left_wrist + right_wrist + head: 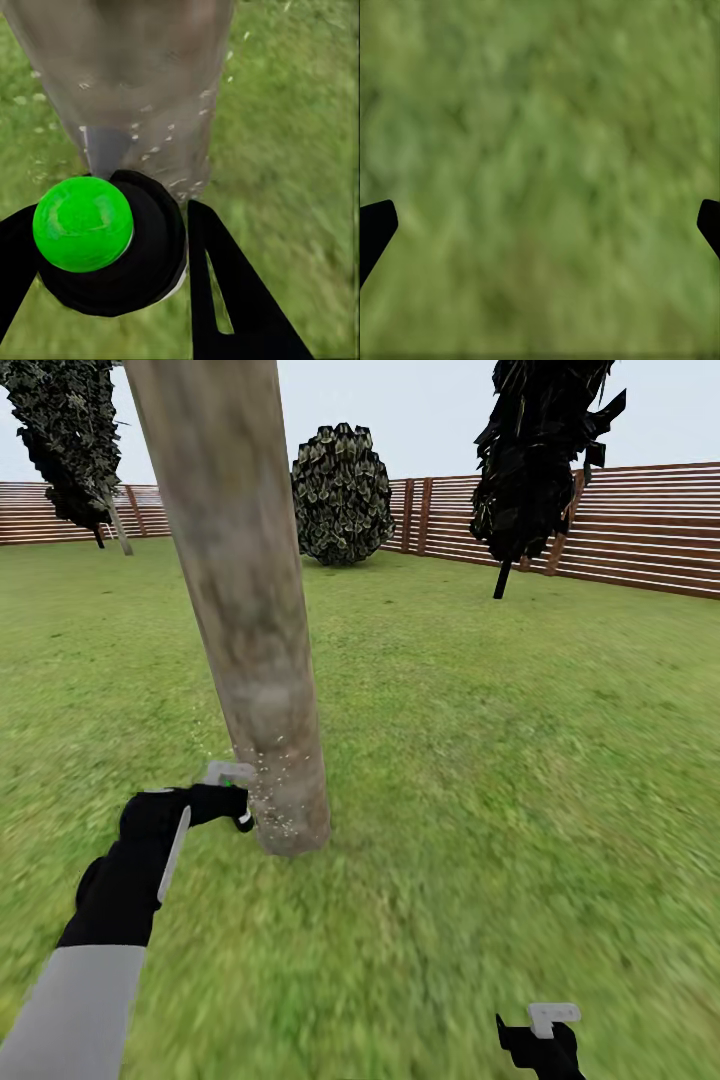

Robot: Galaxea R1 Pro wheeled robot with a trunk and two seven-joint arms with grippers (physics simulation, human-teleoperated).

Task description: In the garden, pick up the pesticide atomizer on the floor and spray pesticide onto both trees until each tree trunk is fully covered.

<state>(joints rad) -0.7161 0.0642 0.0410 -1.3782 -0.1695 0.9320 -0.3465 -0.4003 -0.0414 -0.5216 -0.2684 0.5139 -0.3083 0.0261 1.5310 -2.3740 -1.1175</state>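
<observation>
One wide lawn is stretching to a slatted wooden fence. Leaning across it, a thick mottled tree trunk is showing pale specks near its base. Left gripper is clenching the pesticide atomizer, its nozzle sitting just beside the trunk's foot. Right gripper is hanging over grass, fingers spread wide, grasping nothing.

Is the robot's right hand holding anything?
No, the right gripper has its jaws spread wide with just grass between them.
</observation>
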